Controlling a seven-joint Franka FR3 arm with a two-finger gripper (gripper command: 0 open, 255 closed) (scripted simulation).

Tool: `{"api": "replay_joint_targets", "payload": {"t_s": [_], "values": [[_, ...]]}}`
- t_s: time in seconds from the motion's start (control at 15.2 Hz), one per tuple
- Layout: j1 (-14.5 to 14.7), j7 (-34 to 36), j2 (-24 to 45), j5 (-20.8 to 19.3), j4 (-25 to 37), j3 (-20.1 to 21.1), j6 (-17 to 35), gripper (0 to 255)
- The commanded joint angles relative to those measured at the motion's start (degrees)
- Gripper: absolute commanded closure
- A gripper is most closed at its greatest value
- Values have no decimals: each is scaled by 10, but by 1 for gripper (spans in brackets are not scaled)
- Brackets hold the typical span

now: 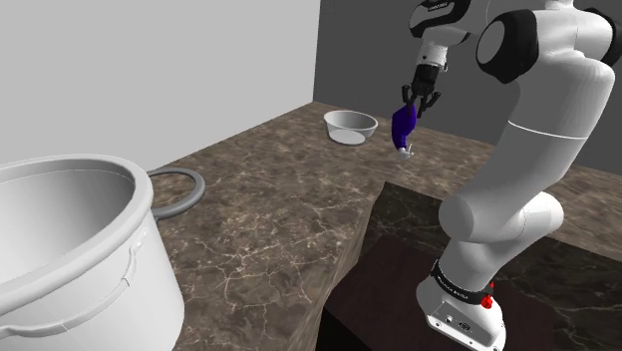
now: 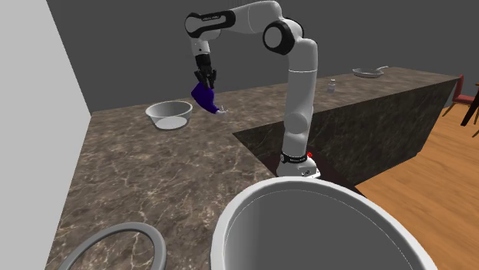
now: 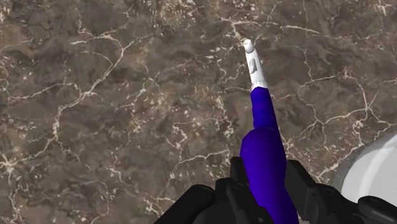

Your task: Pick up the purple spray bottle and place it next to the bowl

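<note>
- Leftmost in the shoulder view, a big white pot (image 1: 70,249) stands at the countertop's (image 1: 269,209) near corner. A grey ring (image 1: 189,184) lies just behind it. Neither belongs to the task.
- Further along, the pale bowl (image 1: 350,126) sits near the countertop's far edge, close to the wall.
- Just beside the bowl, toward the stand (image 1: 399,299), the purple spray bottle (image 1: 402,125) hangs clear of the countertop, tilted, with its white nozzle pointing down.
- The gripper (image 1: 422,100) has its black fingers clamped on the bottle's body, one on each side in the wrist view.
- The carry looks nearly finished and the placing is in hand. The next move calls for lowering onto bare stone near the bowl without touching its rim. Because the bottle arrives nozzle-first, it should be released low or it may topple.
</note>
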Motion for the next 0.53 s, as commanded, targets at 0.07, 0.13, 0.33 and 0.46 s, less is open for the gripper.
{"api": "replay_joint_targets", "payload": {"t_s": [0.07, 0.13, 0.33, 0.46], "values": [[1, -2, -2, -1, -28, 1, 24, 255], [1, -3, -2, -1, -36, 1, 32, 255], [2, -6, -2, -1, -58, 1, 55, 255], [2, -6, -2, -1, -58, 1, 55, 255]]}}
